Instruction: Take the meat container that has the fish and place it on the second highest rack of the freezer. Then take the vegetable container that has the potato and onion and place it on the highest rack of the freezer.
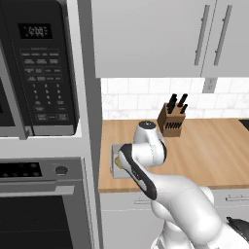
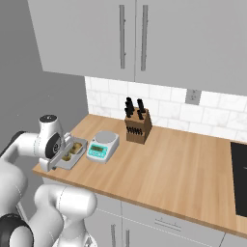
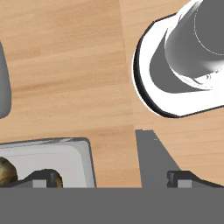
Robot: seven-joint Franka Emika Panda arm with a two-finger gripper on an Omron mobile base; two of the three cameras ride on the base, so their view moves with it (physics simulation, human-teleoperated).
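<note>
The hand (image 3: pixel 111 179) hung over the left end of the wooden counter (image 3: pixel 65 65), pointing down at it, its two dark tips set wide apart with nothing between them. One tip (image 3: pixel 46 178) stood over the inside of the vegetable tray (image 3: pixel 83 162), just within its corner rim; the other tip (image 3: pixel 186 178) stood outside the tray over bare counter. A brown lump, potato or onion (image 3: pixel 5 171), lay in the tray just beside the inner tip.

From the right base camera the tray (image 2: pixel 79 149) sat on the counter right under the wrist, with yellow-brown lumps (image 2: pixel 72 150) inside. Just beyond the hand sat a white scale (image 2: pixel 102 146), close to the tray's far side, and well past it a knife block (image 2: pixel 137 126) near the tiled wall. Whether the tips touched the tray I could not tell.
</note>
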